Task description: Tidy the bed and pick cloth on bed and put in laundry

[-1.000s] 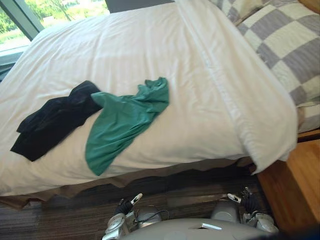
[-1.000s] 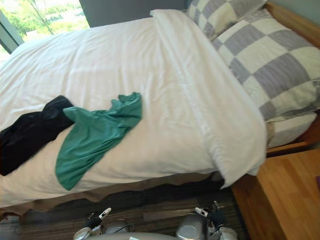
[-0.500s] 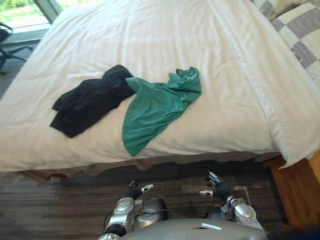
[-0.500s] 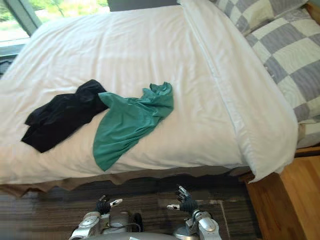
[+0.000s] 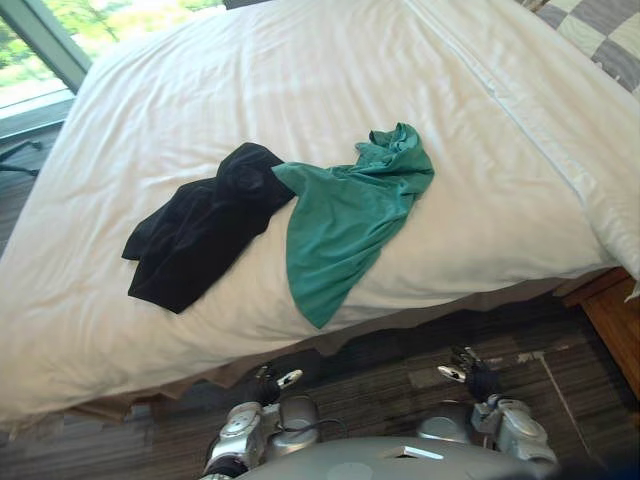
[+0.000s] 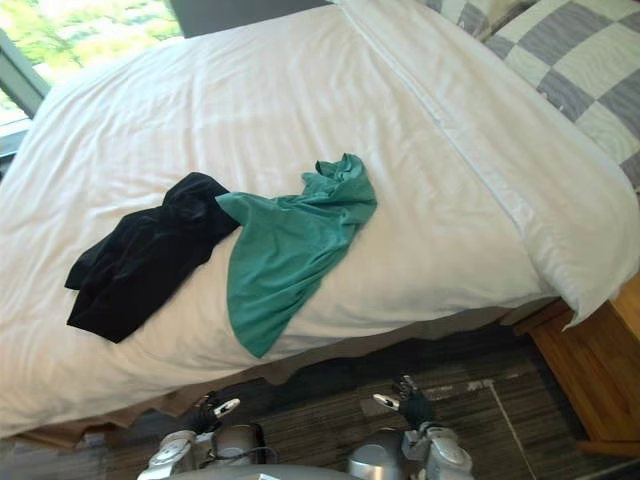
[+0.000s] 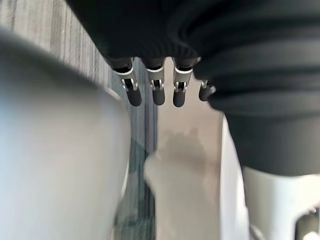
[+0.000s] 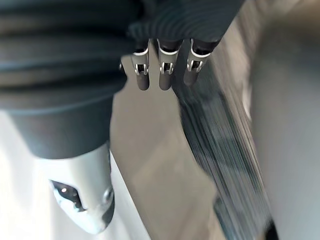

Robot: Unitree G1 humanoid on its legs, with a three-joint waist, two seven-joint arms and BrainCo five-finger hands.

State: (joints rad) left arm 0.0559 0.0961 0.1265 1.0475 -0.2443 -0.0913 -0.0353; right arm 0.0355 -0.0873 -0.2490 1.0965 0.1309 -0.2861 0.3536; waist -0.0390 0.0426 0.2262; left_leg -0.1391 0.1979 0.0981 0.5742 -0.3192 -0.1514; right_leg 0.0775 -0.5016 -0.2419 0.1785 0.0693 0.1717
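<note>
My left hand (image 5: 270,380) hangs low over the dark carpet (image 5: 390,365), just short of the bed's near edge, with its fingers (image 7: 157,92) straight, apart and empty. My right hand (image 5: 468,373) hangs the same way further right, fingers (image 8: 165,75) loose and holding nothing.

Past them, on the white duvet (image 5: 300,70), lies the green cloth (image 5: 345,215). It is bunched at its far end and spreads toward me until its tip almost reaches the bed's near edge. Touching its left side is the black cloth (image 5: 195,225), crumpled and lying a little back from that edge (I can't tell which of the two overlaps the other). A folded-back band of duvet runs along the bed's right side, with a checked pillow (image 6: 580,60) at the far right corner.
</note>
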